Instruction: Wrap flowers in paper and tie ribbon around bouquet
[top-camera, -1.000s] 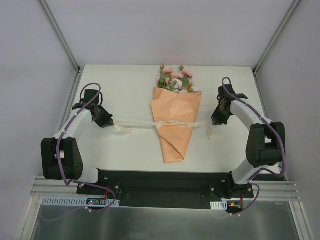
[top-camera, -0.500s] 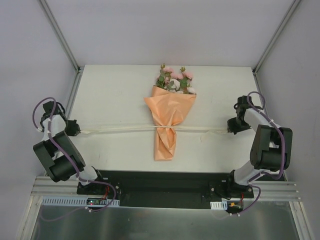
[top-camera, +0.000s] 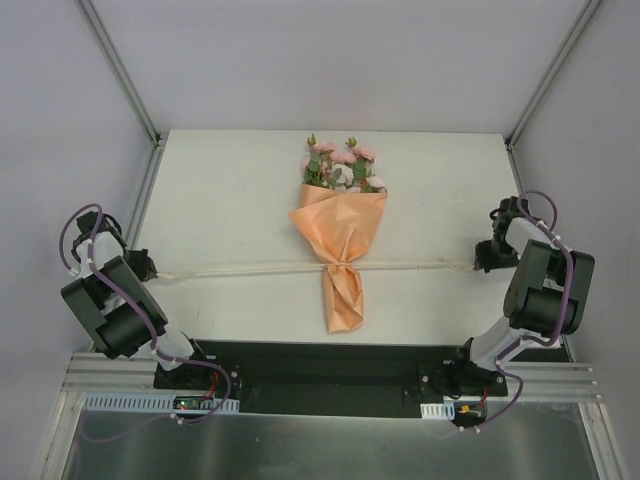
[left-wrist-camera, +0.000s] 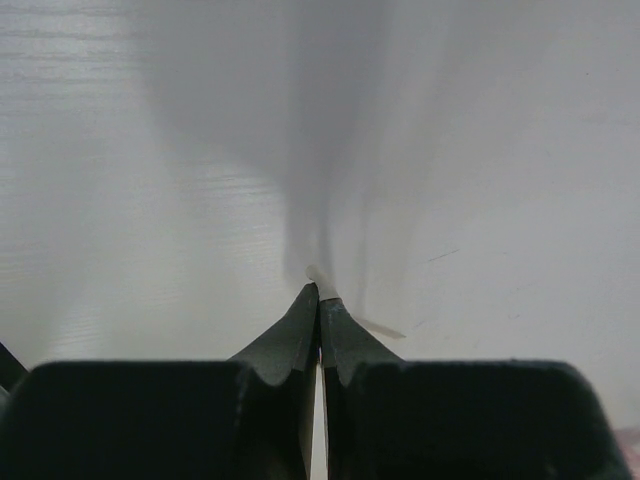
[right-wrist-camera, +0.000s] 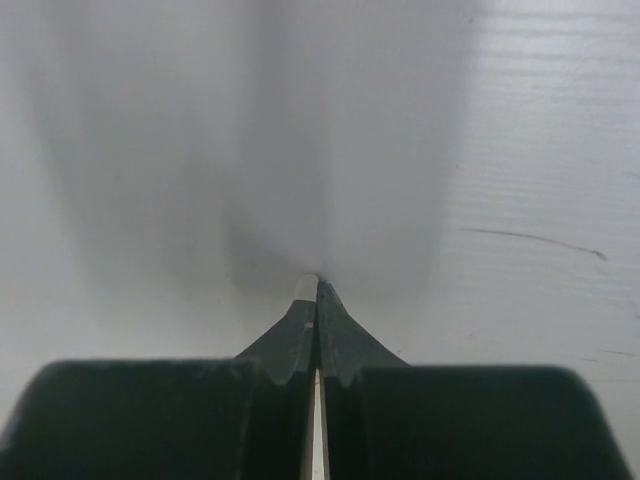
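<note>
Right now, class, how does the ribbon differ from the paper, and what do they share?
The ribbon is a narrow cream strip; the paper is a broad peach-orange cone. The ribbon runs taut left to right; the paper lies near to far. The left claw and right claw each pinch a ribbon end; neither touches the paper. Both meet at the cinched waist below the flowers.

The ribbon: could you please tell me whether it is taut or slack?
Taut: the ribbon runs straight between the left gripper and the right gripper, cinching the bouquet.
</note>
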